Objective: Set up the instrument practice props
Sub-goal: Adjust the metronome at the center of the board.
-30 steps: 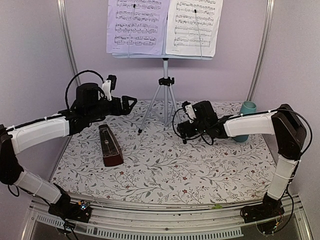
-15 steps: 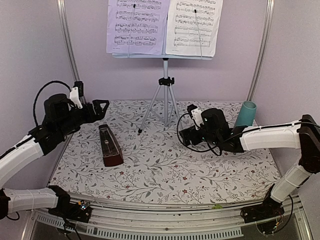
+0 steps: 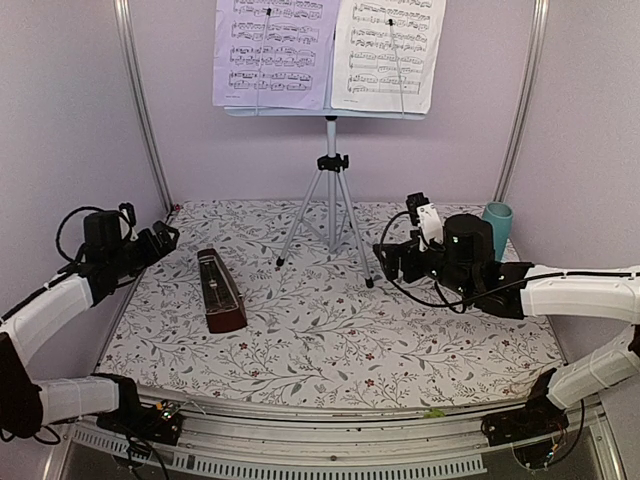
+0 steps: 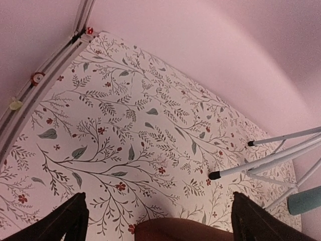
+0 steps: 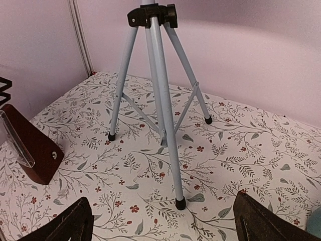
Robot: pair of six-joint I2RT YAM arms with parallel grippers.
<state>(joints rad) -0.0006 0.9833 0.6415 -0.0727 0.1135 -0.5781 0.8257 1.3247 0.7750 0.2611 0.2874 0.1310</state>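
Observation:
The music stand (image 3: 330, 180) stands upright at the back centre on silver tripod legs (image 5: 160, 95), with two sheet-music pages (image 3: 328, 52) on its desk. The dark-red-brown metronome (image 3: 220, 292) lies on the floral cloth left of centre; its top edge shows in the left wrist view (image 4: 185, 230) and it shows at the left of the right wrist view (image 5: 27, 150). My left gripper (image 3: 165, 238) is open and empty, left of the metronome. My right gripper (image 3: 385, 262) is open and empty, right of the tripod's near foot (image 5: 180, 204).
A teal cup (image 3: 496, 225) stands at the back right behind my right arm; its edge shows in the left wrist view (image 4: 306, 200). Metal frame posts (image 3: 145, 110) rise at both back corners. Pale walls close in the floral-cloth table (image 3: 330, 340).
Both arms have drawn back: the left gripper moved left and down away from the metronome, the right gripper moved right, away from the tripod. The props have not moved.

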